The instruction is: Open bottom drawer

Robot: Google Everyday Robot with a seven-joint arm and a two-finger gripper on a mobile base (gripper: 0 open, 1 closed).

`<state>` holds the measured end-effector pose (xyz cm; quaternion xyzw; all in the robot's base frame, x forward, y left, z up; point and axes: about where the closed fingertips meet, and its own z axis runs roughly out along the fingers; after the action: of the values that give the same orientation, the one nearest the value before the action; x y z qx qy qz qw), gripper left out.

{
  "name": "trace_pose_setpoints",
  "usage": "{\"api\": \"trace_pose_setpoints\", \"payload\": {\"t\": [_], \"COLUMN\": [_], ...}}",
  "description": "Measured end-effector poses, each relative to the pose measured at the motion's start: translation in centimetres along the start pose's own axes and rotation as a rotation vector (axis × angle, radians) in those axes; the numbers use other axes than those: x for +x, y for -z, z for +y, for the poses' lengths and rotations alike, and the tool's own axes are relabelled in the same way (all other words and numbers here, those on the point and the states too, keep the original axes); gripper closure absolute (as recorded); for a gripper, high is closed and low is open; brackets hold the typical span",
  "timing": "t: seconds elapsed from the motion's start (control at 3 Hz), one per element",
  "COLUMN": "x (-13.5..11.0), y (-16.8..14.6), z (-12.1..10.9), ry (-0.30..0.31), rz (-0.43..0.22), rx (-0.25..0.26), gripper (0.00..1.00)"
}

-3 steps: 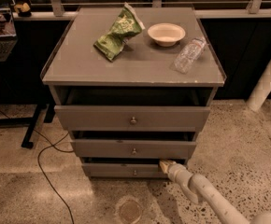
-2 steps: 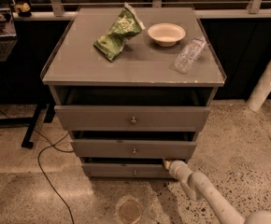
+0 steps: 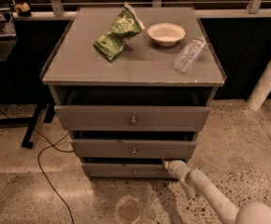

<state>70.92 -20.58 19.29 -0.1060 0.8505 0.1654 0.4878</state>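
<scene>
A robot's gripper [image 3: 166, 163] sits at the top right corner of the bottom drawer [image 3: 121, 171] of a grey three-drawer chest, at the dark gap that runs above the drawer's front panel. The gripper is closed; whether it touches the panel cannot be told. Its pale arm [image 3: 209, 195] reaches in from the near right corner of the scene, low over the speckled floor [image 3: 229, 139].

The bottom drawer is the lowest and narrowest of the three fronts, just above the floor, with a small round knob [image 3: 135, 172] at its centre. Above it sits the middle drawer [image 3: 103, 149], and above that the top drawer [image 3: 93, 118], the widest. A dark opening shows over each of these fronts too.

On the chest's flat grey bench [image 3: 79, 66] lie a crumpled green snack bag [image 3: 118, 31] at the far left, a shallow white bowl [image 3: 166, 33] to its right, and a clear plastic bottle [image 3: 189, 55] on its side near the right edge.

A black cable [image 3: 40, 158] loops across the floor to the left of the chest. A white post [image 3: 267, 78] leans at the far right.
</scene>
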Motion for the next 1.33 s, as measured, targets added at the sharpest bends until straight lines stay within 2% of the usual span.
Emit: {"api": "trace_pose_setpoints", "payload": {"t": [0.67, 1.0, 1.33], "x": [1.2, 0.8, 1.2], "y": [-0.8, -0.6, 1.5], "z": [0.0, 0.0, -0.8], "ry": [0.000, 0.000, -0.041], "rz": [0.101, 0.101, 0.165], "rx": [0.006, 0.006, 0.031], "gripper": [1.00, 1.00, 1.00]}}
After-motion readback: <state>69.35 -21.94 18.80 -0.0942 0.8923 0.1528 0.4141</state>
